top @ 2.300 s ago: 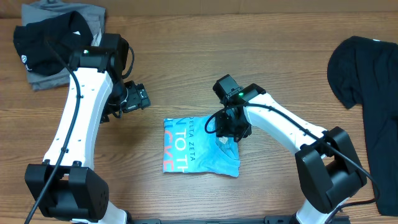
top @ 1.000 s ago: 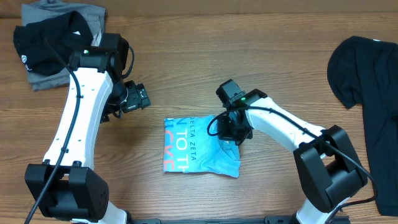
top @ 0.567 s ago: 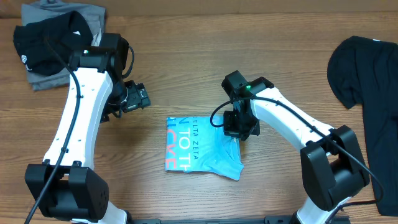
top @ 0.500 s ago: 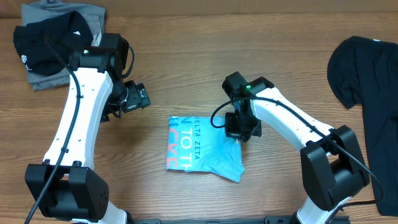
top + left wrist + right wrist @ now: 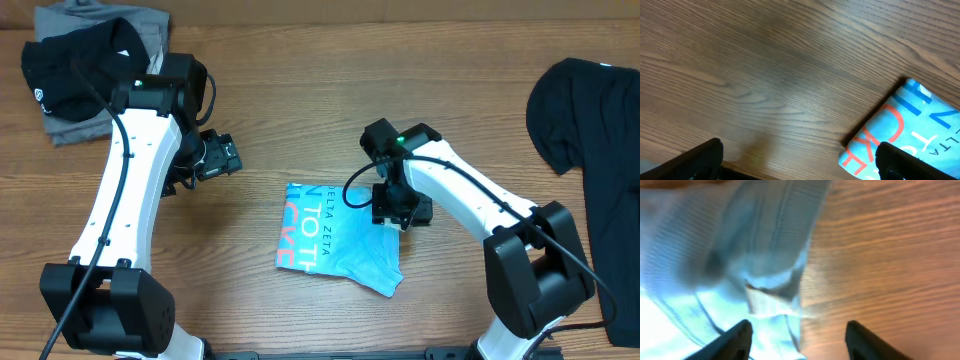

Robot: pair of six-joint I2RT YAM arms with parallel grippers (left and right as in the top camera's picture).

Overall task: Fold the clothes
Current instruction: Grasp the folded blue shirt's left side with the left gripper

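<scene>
a: where's the light-blue shirt [image 5: 338, 238]?

b: mid table [image 5: 300, 90], already a compact rectangle, lettering up, lying a bit skewed. lower right corner looks rumpled.

a: right gripper [image 5: 802, 340]?

b: at the shirt's upper right edge, jaws apart, nothing pinched. the wrist view shows the ribbed collar and a tag just under it.

a: left gripper [image 5: 800, 160]?

b: spread wide, empty, hovering over bare wood just left of the shirt.

a: so which step?

b: my read: the blue one is basically folded, this is the let-go at the end of it.

a: next?

b: judgement call. either smooth that corner and carry it to the folded pile [image 5: 85, 65] at top left, or go for the black shirt [image 5: 590, 150], which lies unfolded at the far right. that one is big, so it likely needs 2 grippers on separate corners, pulled to centre.
</scene>
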